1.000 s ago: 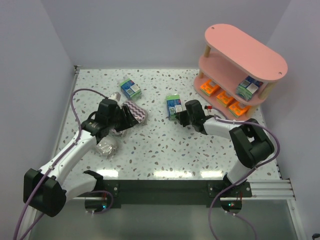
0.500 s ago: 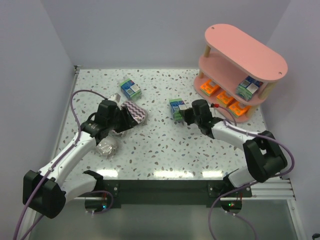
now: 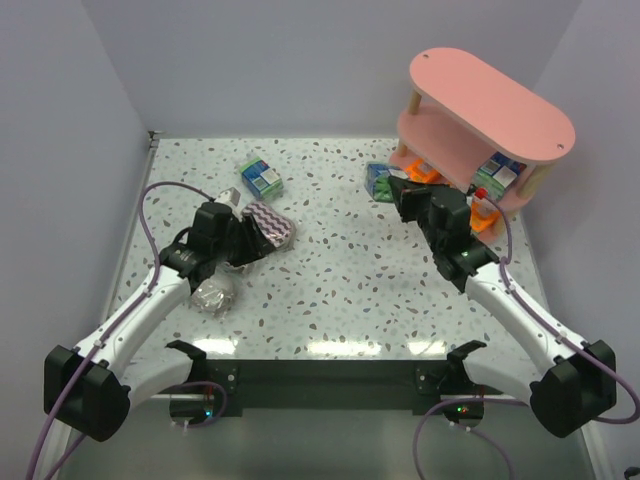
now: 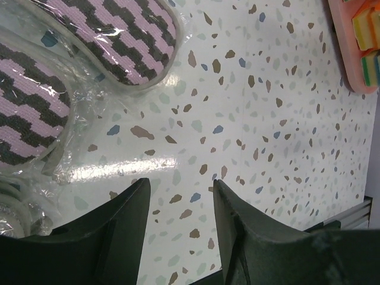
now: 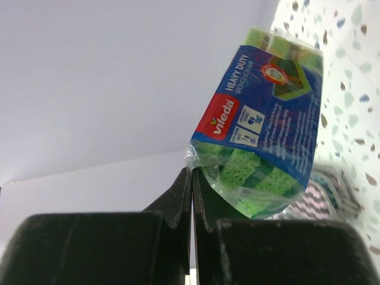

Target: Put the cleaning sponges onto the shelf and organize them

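**1. Right gripper**

The right gripper has its two black fingers pressed flat together. They pinch only the clear film seam at the lower left corner of a green-and-blue wrapped sponge pack. Because the hold is on film and not on the sponge body, the pack hangs tilted beyond the fingertips. This is judged a light hold that allows some swing.

**2. Position of the held pack**

In the top view the pack sits in the upper middle of the frame, lifted off the table. It is just left of the pink three-tier shelf with oval boards, near the lower boards. The approach is probably from this open end so that the pack can pass between the pale posts.

**3. Appearance of the held pack**

- Blue printed label with a red "vileda" badge and white "HEAVY DUTY" lettering.
- Bright green sponge showing through the film above and below the label.

**4. Left gripper**

The left gripper has its fingers spread with nothing between them. It is low over the speckled terrazzo table top, near a purple zigzag oval sponge in clear wrap at the upper left of the wrist view. It is judged ready to take that sponge.

**5. Other stock**

- On the shelf: flat orange packs on the bottom board and a shelved green-and-blue pack on the middle board.
- On the table: a loose green-and-blue pack at upper left of centre and a greyish wrapped pack beside the left arm.
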You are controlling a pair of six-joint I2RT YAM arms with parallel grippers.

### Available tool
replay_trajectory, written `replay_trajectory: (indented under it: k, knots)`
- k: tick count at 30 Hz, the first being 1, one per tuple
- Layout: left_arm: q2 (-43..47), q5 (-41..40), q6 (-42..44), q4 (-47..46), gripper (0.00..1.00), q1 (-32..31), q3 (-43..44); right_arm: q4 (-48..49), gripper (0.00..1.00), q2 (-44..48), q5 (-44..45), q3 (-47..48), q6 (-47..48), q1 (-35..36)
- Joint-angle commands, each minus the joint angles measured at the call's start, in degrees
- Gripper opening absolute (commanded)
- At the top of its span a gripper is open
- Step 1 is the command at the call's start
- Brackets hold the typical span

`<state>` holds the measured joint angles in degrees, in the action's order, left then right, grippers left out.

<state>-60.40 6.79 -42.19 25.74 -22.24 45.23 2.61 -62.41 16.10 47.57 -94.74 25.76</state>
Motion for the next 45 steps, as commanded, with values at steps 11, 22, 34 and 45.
replay_trajectory:
  k: [11, 22, 34, 45]
  knots:
    - [0.7, 1.8, 1.5, -1.0, 0.50, 0.4, 1.5, 17.9, 0.00, 1.6, 9.8, 3.4, 8.6, -9.6]
    - [0.5, 1.8, 2.6, 0.1, 0.50, 0.4, 2.1, 20.2, 0.00, 1.1, 13.3, 6.1, 15.7, -11.1]
    - [-0.2, 2.2, 3.8, 0.1, 0.50, 0.4, 2.0, 17.9, 0.00, -4.9, 20.2, 5.9, 23.2, -11.2]
    - [0.7, 2.5, 2.7, -0.8, 0.50, 0.4, -0.2, 6.4, 0.00, -9.6, 28.6, 8.1, 13.8, -11.1]
